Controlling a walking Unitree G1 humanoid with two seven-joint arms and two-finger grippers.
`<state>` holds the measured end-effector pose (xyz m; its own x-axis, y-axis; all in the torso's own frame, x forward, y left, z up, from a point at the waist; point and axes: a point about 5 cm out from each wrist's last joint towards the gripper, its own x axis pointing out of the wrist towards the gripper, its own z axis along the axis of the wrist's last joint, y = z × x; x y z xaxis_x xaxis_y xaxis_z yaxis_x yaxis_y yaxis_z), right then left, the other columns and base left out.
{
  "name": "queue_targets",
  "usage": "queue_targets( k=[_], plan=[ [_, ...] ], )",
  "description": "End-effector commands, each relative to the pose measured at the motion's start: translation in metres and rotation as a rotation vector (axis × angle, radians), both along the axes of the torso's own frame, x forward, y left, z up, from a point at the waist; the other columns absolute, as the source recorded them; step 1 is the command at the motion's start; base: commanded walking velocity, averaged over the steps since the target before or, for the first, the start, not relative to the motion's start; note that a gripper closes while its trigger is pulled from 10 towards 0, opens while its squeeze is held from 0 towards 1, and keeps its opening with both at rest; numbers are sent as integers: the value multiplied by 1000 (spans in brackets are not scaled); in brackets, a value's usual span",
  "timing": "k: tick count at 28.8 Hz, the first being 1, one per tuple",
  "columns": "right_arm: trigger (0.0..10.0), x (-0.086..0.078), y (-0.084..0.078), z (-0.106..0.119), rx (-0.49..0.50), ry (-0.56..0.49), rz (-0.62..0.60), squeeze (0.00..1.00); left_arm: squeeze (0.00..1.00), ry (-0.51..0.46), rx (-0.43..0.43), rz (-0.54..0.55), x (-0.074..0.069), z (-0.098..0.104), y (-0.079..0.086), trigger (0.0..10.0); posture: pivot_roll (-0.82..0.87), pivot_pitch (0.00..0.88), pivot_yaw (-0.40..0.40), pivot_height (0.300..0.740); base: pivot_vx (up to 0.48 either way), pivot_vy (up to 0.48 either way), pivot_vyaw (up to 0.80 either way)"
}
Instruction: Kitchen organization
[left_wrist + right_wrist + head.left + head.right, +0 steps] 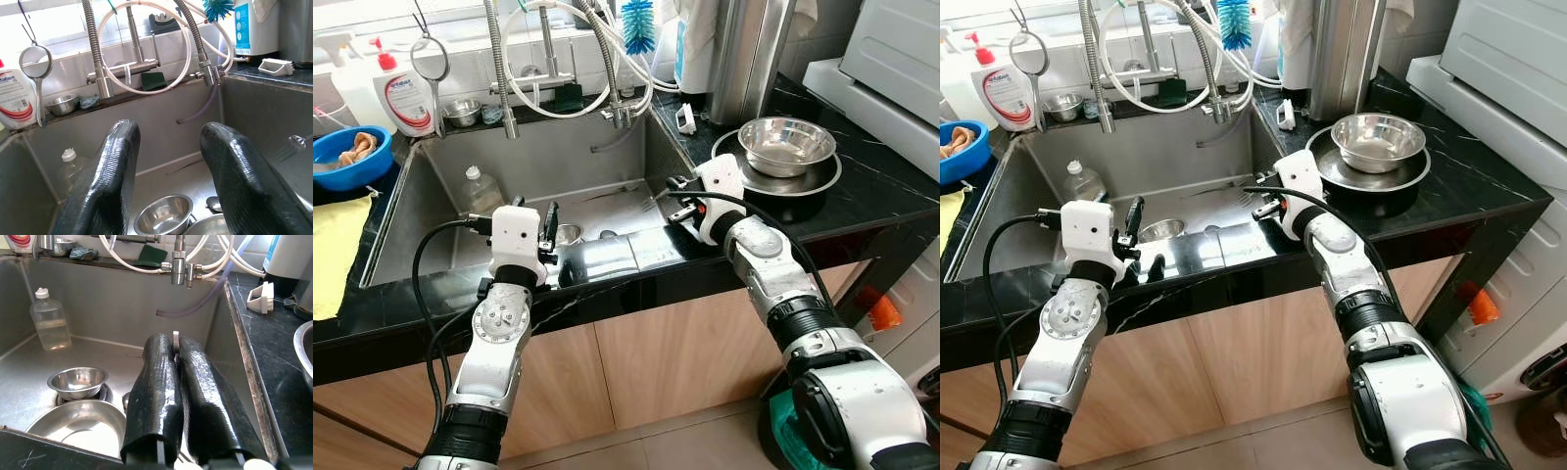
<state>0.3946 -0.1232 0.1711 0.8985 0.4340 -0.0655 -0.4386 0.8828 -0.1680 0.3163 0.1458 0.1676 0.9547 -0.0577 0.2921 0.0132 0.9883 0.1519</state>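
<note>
Left end effector [168,196] open, right end effector [178,396] closed, holding a metal utensil, at sink's front edge. Small steel bowl [78,381]: light, rigid, slippery; pinch its rim.

The white soap bottle [11,100] with the red pump has a red and blue label. Its letters are cut off at the edge and look like "tabac", but they are too blurry to be sure. From the head views the same label shows a short blue word that is too small to read. The tall white and blue container [248,27] by the tap has a blue panel with tiny white print, and none of it can be read. No other words or numbers can be read.
</note>
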Motion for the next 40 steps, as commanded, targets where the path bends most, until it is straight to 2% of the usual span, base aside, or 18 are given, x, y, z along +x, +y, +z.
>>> queue_targets(
  k=[1, 2, 3, 17, 18, 19, 20, 21, 28, 33, 40],
  plan=[
    [10000, 0, 1, -2, 1, 6, -3, 0, 0, -14, 23, 2, -2, 4, 1, 10000, -123, 0, 72, 740, 0, 0, 0],
    [10000, 0, 1, -2, 0, 5, -7, 0, 0, -13, 23, 2, -2, 3, 1, 10000, -122, 0, 71, 740, 0, 0, 0],
    [10000, 0, 2, -1, 14, 0, -20, 1000, 0, -13, 23, -3, -2, 4, 0, 10000, -123, 0, 73, 740, 0, 0, 0],
    [10000, 0, -3, 4, 43, -49, -87, 1000, 0, -15, 27, -23, -1, 3, -3, 10000, -133, 0, 75, 740, 0, 0, 0],
    [10000, 0, -3, 6, 41, -66, -92, 227, 0, -15, 28, -24, -1, 3, -3, 10000, -134, 0, 76, 740, 0, 0, 0],
    [10000, -2, -3, 11, 76, -104, -106, 0, 0, -15, 38, -20, -1, 3, -3, 10000, -133, 0, 74, 740, 0, 0, 0],
    [10000, -4, -3, 14, 94, -130, -114, 0, 0, -17, 39, -15, -1, 3, -2, 10000, -133, 0, 74, 740, 0, 0, 0],
    [10000, -9, -4, 20, 157, -184, -140, 0, 0, -25, 41, -6, 0, 4, -1, 10000, -136, 0, 74, 740, 0, 0, 0],
    [10000, -28, -7, 42, 260, -339, -158, 0, 0, -50, 38, -13, 3, 9, -3, 10000, -156, 0, 79, 740, 0, 0, 0],
    [10000, -38, -8, 43, 223, -376, -171, 0, 0, -64, 41, -4, 2, 10, -4, 10000, -159, 0, 74, 740, 0, 0, 110],
    [10000, -44, -10, 39, 245, -365, -175, 0, 0, -54, 41, 20, 2, 8, 0, 10000, -158, 0, 73, 740, 104, -391, 571]
  ],
)
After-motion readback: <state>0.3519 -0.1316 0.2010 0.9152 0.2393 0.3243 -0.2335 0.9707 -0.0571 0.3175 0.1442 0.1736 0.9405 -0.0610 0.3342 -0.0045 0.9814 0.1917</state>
